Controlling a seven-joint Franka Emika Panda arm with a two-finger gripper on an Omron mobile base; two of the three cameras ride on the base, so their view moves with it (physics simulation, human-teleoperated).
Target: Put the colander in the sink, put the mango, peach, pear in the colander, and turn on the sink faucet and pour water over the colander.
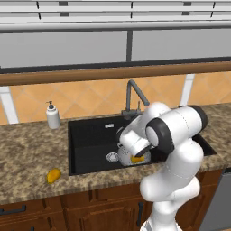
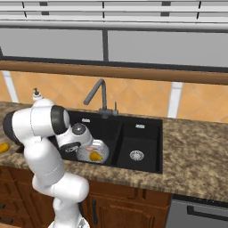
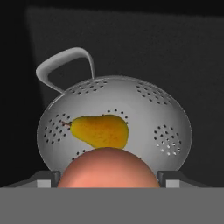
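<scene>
The two-finger gripper (image 3: 108,177) holds the round pinkish-salmon peach (image 3: 108,168) between its fingers above the perforated light grey metal colander (image 3: 166,118), where the yellow-green pear (image 3: 99,131) lies

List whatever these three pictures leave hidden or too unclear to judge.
- Peach's lower half: hand view, cut by the bottom band.
- Colander: left base view, mostly behind the arm.
- Pear: right base view, an indistinct yellow patch.
- Sink faucet lever: both base views, too small to read; no water visible.
- Mango: right base view, cut by the left edge.
</scene>
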